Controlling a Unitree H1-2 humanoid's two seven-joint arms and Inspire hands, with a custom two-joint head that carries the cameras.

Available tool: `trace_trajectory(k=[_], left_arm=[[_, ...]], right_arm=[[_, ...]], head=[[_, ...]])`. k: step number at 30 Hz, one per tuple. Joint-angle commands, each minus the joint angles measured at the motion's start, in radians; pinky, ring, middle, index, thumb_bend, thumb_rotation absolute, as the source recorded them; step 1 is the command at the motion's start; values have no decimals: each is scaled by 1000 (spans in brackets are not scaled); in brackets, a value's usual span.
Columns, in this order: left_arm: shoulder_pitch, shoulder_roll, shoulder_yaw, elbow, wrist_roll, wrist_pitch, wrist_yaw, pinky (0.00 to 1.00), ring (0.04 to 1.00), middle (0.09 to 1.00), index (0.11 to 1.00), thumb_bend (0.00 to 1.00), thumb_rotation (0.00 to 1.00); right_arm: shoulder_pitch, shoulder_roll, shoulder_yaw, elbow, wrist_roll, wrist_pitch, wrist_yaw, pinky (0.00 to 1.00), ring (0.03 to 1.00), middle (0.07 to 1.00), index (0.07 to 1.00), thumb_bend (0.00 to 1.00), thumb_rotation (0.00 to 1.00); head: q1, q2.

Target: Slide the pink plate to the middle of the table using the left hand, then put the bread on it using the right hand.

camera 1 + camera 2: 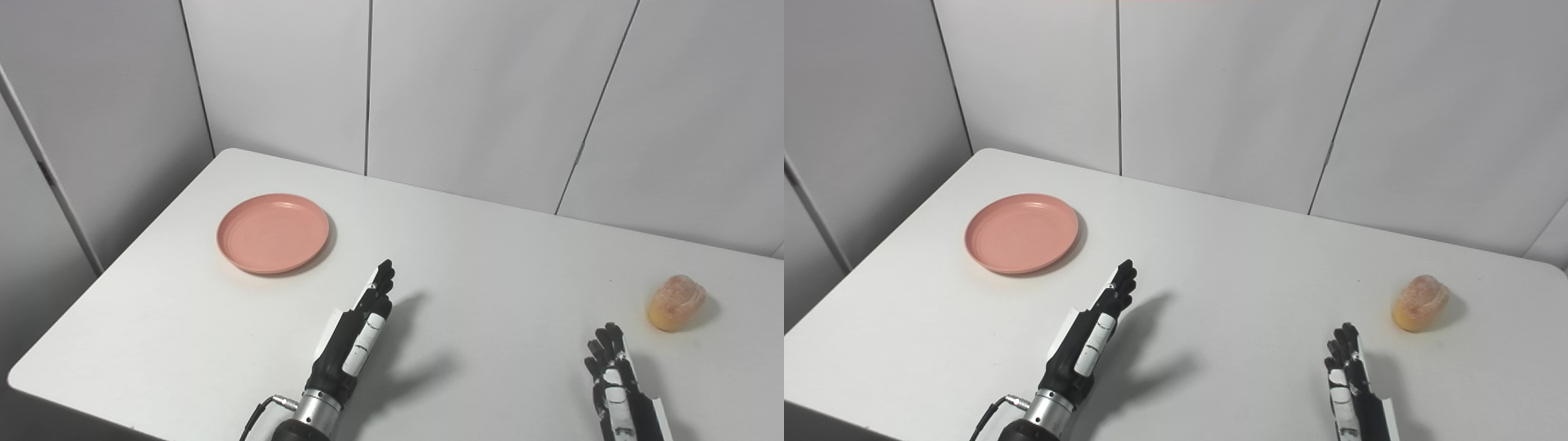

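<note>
Item: pink plate (273, 233), upper left of the frame, flat on the white table (478, 257), empty, nothing touching it.
Item: bread (676, 302), far right, well apart from the plate.
Item: left hand (358, 334), lower centre, fingers straight and together, grasping nothing, below and right of the plate.
Item: right hand (615, 380), lower right corner, fingers extended, empty, near the bread but clear of it.
Handling: you likely start with the slide. Bring your left fingers to the plate's far-left rim, press lightly, and draw it rightward toward frame centre; keep it flat, since pressing on the rim could tip it.
</note>
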State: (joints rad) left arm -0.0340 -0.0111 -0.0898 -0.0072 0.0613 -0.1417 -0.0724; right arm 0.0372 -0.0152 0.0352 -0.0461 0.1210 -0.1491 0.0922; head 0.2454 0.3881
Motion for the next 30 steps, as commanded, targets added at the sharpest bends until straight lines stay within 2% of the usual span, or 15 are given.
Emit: trace_trajectory(k=[1,7,12,19,30], left_arm=[[15,-34,-26,68,2,-27,9,1000,1000,1000,1000,787,1000],[14,-36,-30,87,15,-47,14,1000,1000,1000,1000,784,1000],[21,-38,-28,82,8,-38,19,1000,1000,1000,1000,793,1000],[26,-40,-14,72,-25,-55,18,1000,1000,1000,1000,729,1000],[-22,-46,23,19,-77,23,24,1000,1000,1000,1000,683,1000]], right_arm=[[-1,-16,-16,-4,6,-34,6,1000,1000,1000,1000,507,877],[1,-13,-21,-10,20,-20,12,1000,1000,1000,1000,504,873],[-1,-8,-18,-8,31,-14,16,1000,1000,1000,1000,511,860],[2,-6,-13,-19,26,-17,15,1000,1000,1000,1000,491,853],[-27,7,-9,23,3,-38,7,1000,1000,1000,1000,469,855]], head=[[-5,-5],[-10,-17],[-23,-25],[-23,-24],[-10,-42]])
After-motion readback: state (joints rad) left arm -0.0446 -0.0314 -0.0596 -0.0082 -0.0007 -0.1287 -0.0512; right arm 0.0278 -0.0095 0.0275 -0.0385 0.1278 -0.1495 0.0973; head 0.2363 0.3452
